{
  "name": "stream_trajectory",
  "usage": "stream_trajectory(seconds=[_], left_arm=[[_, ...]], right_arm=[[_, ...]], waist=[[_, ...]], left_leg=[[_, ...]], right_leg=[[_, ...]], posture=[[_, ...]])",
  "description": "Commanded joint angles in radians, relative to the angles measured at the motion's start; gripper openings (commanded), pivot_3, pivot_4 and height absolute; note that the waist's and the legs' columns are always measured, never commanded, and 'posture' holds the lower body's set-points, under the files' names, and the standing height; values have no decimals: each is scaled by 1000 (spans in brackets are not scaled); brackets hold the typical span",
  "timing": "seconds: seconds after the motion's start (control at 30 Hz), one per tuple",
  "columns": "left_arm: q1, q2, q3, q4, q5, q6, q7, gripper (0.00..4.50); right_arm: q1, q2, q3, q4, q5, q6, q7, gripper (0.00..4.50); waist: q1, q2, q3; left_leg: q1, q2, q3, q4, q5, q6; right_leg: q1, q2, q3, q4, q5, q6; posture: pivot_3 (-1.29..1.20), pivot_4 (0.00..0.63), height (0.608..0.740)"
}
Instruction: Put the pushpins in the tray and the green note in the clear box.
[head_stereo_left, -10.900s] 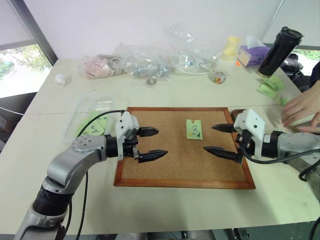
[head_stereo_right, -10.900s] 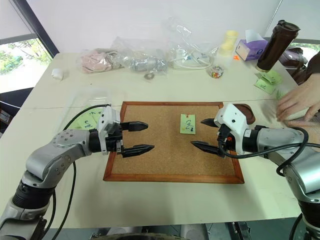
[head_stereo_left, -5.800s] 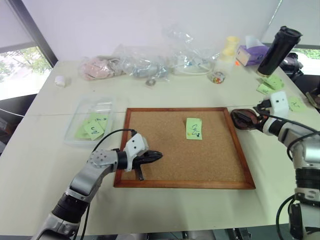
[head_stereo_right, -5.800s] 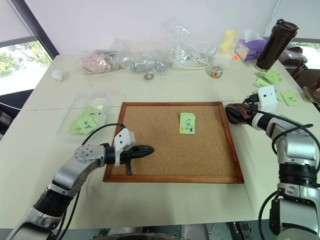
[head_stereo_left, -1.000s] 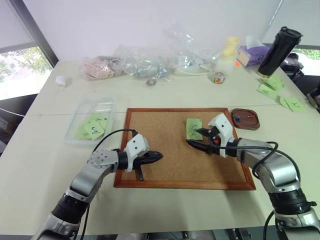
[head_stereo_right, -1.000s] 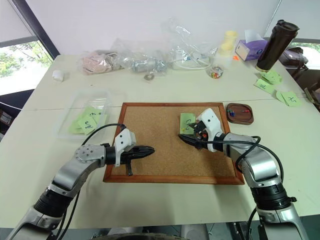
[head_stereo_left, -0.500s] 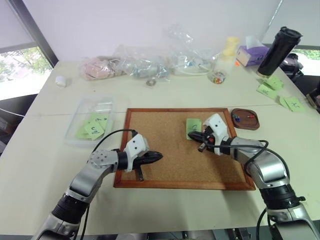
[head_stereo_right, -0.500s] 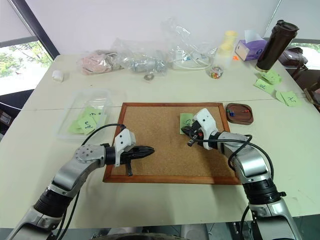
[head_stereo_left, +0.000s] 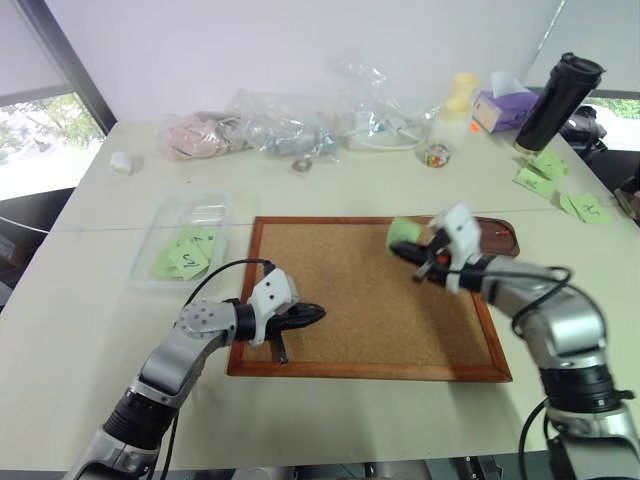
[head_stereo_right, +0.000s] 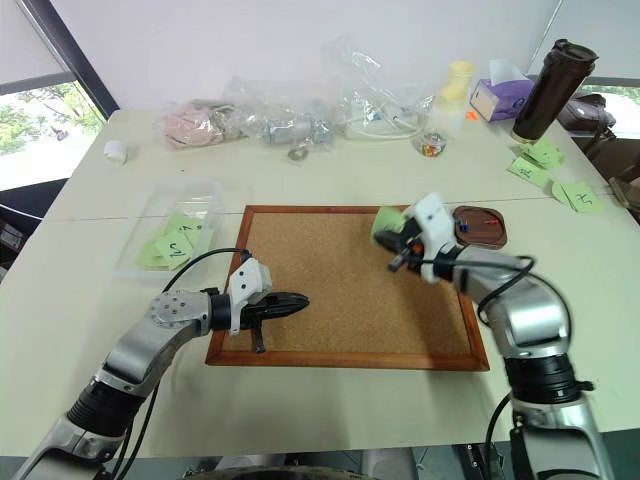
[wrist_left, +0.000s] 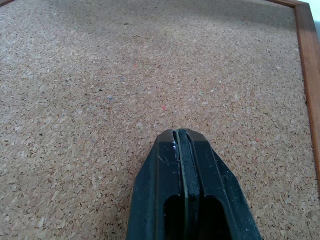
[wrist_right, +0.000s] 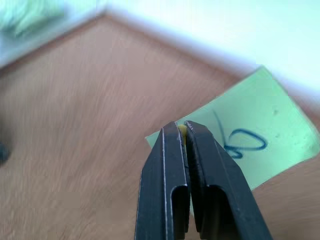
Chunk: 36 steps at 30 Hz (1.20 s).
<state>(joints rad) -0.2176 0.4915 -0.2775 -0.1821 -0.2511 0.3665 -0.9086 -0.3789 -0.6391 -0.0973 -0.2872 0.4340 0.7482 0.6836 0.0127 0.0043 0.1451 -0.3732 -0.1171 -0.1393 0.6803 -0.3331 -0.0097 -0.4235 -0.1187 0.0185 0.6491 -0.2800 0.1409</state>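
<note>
The green note (wrist_right: 250, 145) is off the corkboard (head_stereo_left: 340, 300), hanging in the air at the tips of my right gripper (wrist_right: 180, 126). That gripper is shut on the note's corner, with a small pale speck between its tips. It hovers over the board's far right corner, just left of the dark brown tray (head_stereo_right: 500, 240). Small coloured pushpins (head_stereo_right: 484, 213) lie in the tray. My left gripper (head_stereo_left: 318, 312) is shut and empty, low over the board's near left part. The clear box (head_stereo_left: 205, 212) sits left of the board with several green notes inside.
Soft plastic bags (head_stereo_left: 290, 125) crowd the table's back edge. A dark bottle (head_stereo_left: 560, 100) and a purple tissue box (head_stereo_left: 505, 105) stand at the back right. Loose green notes (head_stereo_left: 545, 165) lie on the right. A white cap (head_stereo_left: 121, 158) sits far left.
My right gripper shut at the note on the board, then rose and moved right toward the tray, carrying the note up with it. The left gripper stayed still.
</note>
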Motion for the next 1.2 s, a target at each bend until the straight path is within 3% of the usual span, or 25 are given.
stream_trajectory(seconds=[0.03,0.23,0.37,0.57,0.87,1.2], left_arm=[[24,14,-22,9,9,32,-13,0],[-25,14,14,29,-20,62,-22,0],[-111,10,98,0,-133,191,-28,1404],[-261,-55,235,6,-318,331,-1,4470],[-395,-257,356,166,-491,515,174,4470],[-368,-314,301,145,-534,630,206,4470]], right_arm=[[16,-38,-15,-94,59,36,47,67],[26,-106,30,-190,84,44,117,67],[16,-143,68,-240,89,37,156,0],[1,-187,134,-291,57,-4,200,0],[-40,-215,214,-319,1,-70,240,0],[-84,-214,246,-311,-39,-93,253,0]], waist=[[-1,0,0],[1,0,0],[0,-2,1],[3,-4,2],[-2,-6,3],[0,-7,4]], left_leg=[[0,0,0,0,0,0],[0,0,0,0,0,0],[0,0,0,1,0,0],[-2,0,0,2,0,0],[-1,0,0,2,0,0],[-2,-1,0,2,0,0]], right_leg=[[0,0,0,0,0,0],[0,0,0,0,0,0],[0,0,0,0,0,0],[-1,0,-1,0,0,0],[-1,0,-1,0,0,0],[-1,0,-1,0,0,0]], posture=[[0,150,740],[0,150,740],[0,150,740],[0,150,740],[0,150,740],[0,150,740]])
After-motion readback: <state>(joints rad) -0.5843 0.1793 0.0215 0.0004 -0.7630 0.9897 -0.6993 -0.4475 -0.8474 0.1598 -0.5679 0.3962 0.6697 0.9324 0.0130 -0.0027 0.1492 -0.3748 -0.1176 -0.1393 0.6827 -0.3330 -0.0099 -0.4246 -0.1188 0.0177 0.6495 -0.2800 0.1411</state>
